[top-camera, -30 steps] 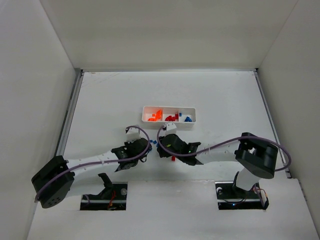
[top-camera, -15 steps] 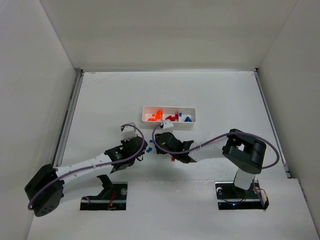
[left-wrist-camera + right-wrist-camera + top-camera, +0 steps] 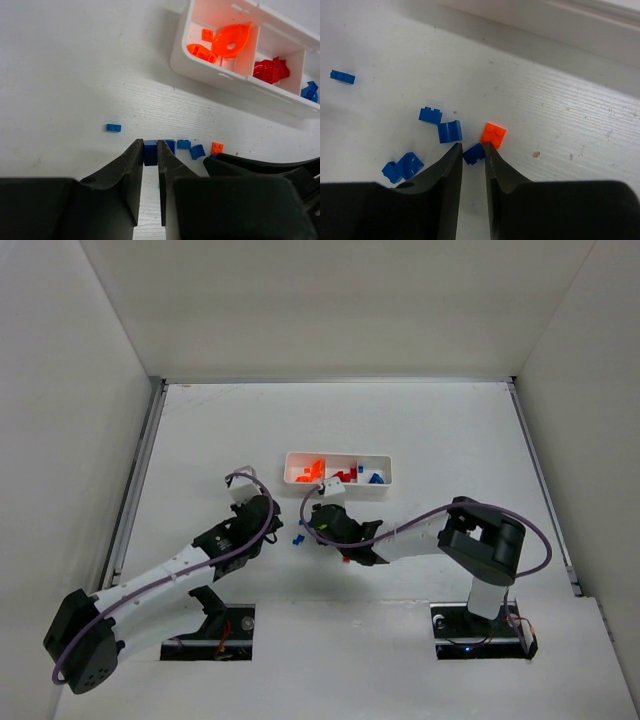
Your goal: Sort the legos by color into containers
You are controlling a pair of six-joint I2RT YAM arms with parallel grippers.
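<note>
The white tray (image 3: 290,455) holds orange, red and blue legos in its left, middle and right compartments; it also shows in the left wrist view (image 3: 225,77). Several loose blue legos and an orange lego (image 3: 493,135) lie on the table in front of it. My right gripper (image 3: 472,147) (image 3: 305,533) is down at this pile, its tips closed on a small dark blue lego (image 3: 474,154). My left gripper (image 3: 150,143) (image 3: 268,523) holds a blue lego, left of the pile, jaws a narrow gap apart. Two blue legos (image 3: 170,146) show beyond its tips.
A lone blue lego (image 3: 113,127) lies left of the pile. A curved blue piece (image 3: 449,131) and a blue brick (image 3: 430,115) lie close to my right gripper's left finger. A red lego (image 3: 346,558) lies under my right arm. White walls enclose the table.
My left arm has risen from the table. My right gripper has narrowed its jaws at the pile.
</note>
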